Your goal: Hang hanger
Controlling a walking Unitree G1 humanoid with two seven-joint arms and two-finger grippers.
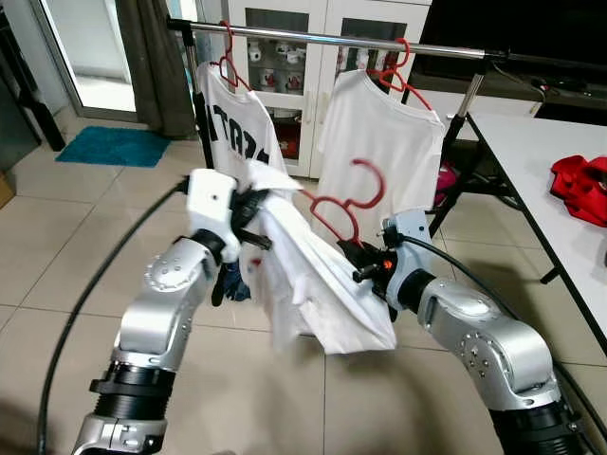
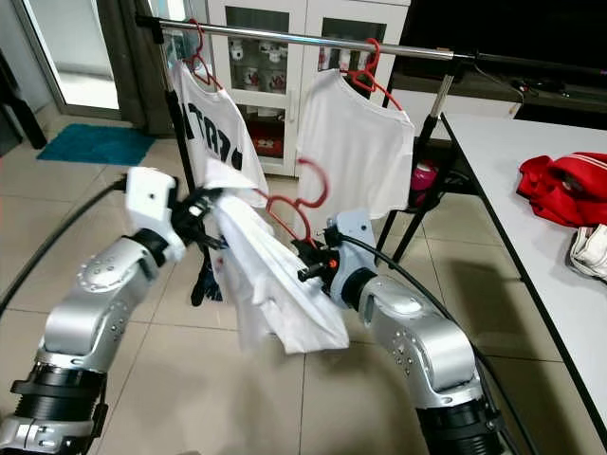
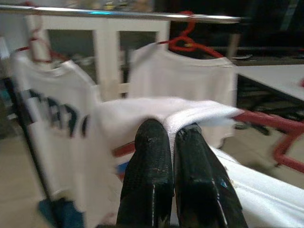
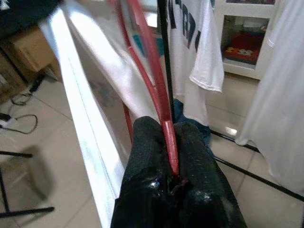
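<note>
Fitting the white shirt onto the red hanger [image 1: 343, 204] below the rail [image 1: 332, 38]; right gripper [image 1: 365, 268] jaws pinch the hanger, left gripper [image 1: 248, 213] jaws pinch the shirt (both tight); next, keep working the shirt onto the hanger.

Both grippers hold a red hanger [image 1: 346, 204] draped with a white T-shirt [image 1: 318, 275] below the clothes rail [image 1: 322, 38]: left gripper [image 1: 254, 223] pinching fabric, right gripper [image 1: 365, 265] clamping the hanger's wire.
</note>
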